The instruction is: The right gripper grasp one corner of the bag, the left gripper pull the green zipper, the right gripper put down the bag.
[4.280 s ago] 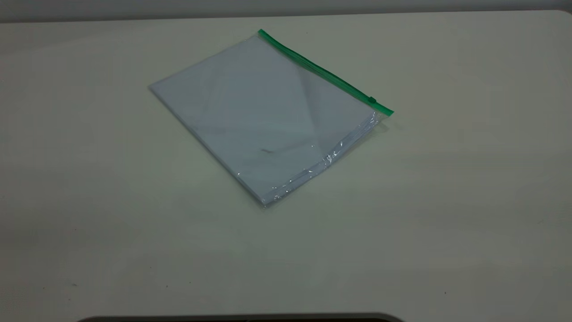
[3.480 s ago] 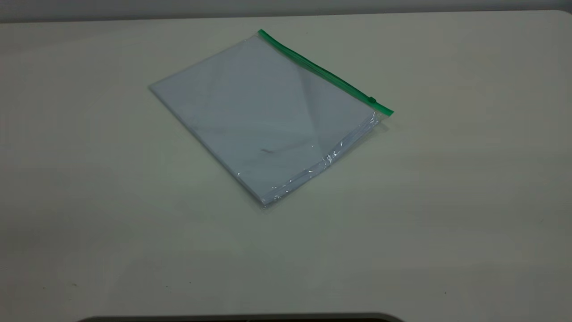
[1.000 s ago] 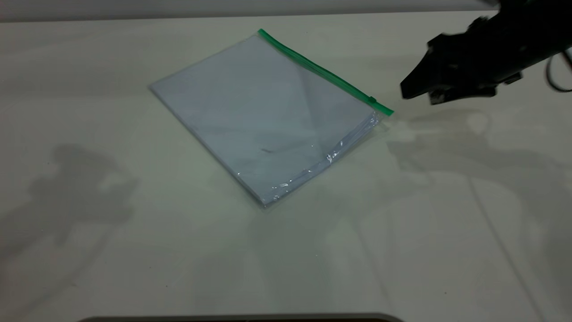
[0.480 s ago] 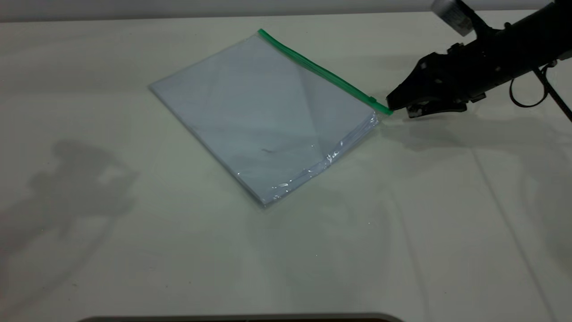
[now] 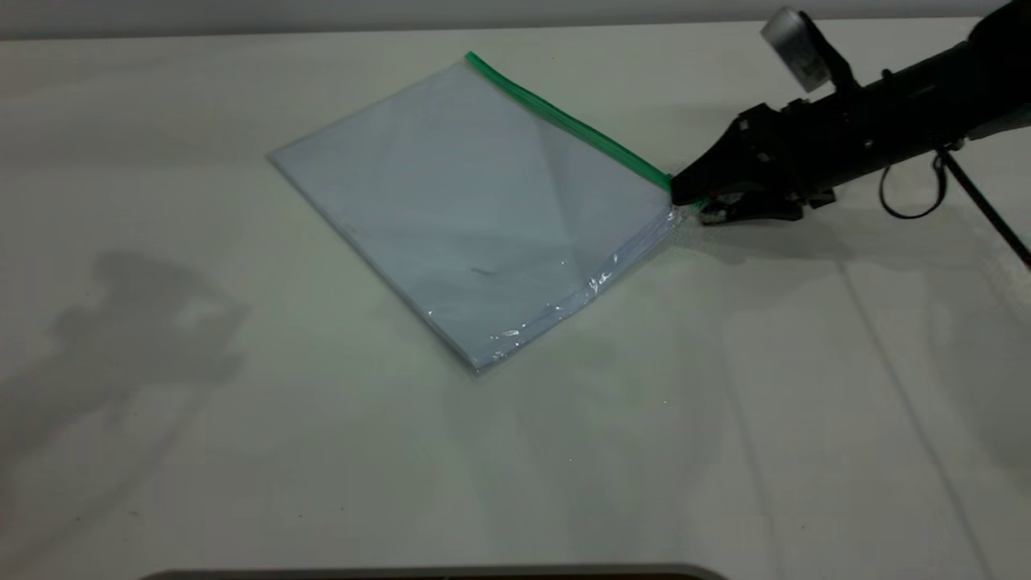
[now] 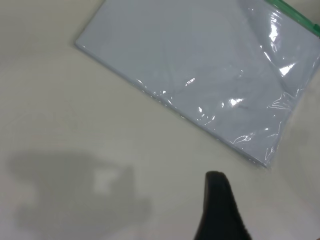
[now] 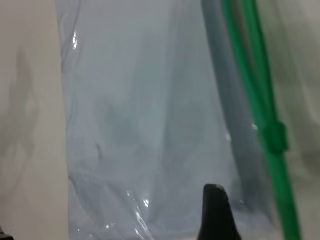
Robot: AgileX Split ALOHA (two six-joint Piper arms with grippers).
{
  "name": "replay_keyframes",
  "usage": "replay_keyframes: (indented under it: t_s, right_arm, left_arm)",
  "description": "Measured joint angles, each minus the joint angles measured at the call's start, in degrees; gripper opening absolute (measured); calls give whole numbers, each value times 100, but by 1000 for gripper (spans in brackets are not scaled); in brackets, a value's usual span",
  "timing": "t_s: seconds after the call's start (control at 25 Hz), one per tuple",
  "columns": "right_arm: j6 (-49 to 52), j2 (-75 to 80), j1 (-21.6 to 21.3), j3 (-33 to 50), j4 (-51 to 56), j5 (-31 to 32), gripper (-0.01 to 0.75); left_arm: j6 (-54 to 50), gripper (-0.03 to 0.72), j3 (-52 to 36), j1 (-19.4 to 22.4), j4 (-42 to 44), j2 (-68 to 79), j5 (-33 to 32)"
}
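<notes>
The bag (image 5: 483, 209) lies flat on the table, a clear pouch with white sheets inside. The green zipper (image 5: 564, 121) runs along its far right edge. My right gripper (image 5: 693, 203) is low at the bag's right corner, open, with one jaw over the zipper's end and the other at the table. In the right wrist view one finger (image 7: 215, 212) lies over the bag (image 7: 150, 125), and the slider tab (image 7: 274, 137) sits on the zipper (image 7: 255, 85) beside it. The left gripper is outside the exterior view. Its finger (image 6: 218, 210) hangs over bare table short of the bag (image 6: 200, 60).
The table (image 5: 242, 451) is pale and plain, with arm shadows at the left and right. A dark curved edge (image 5: 435, 573) shows at the front. The right arm's silver cylinder (image 5: 793, 40) and black cable (image 5: 910, 193) hang behind the gripper.
The right arm came in from the upper right, dropped toward the table and slid left until its jaws reached the bag's right corner. The bag's corner has not shifted.
</notes>
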State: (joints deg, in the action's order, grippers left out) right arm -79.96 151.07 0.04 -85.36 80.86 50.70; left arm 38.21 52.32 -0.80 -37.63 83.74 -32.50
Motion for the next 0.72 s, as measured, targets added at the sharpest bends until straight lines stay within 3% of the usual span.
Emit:
replay_keyframes:
  t_s: [0.28,0.56,0.72]
  right_arm:
    - [-91,4,226,0,104,-55,487]
    - [-127,4,233,-6,104,-85,241]
    - [-145,4,289,-6,104,-109,200]
  left_arm:
    - [0,552,0,0,0,6,24]
    - [0,552,0,0,0,6,31]
    - [0,552,0,0,0,6,37]
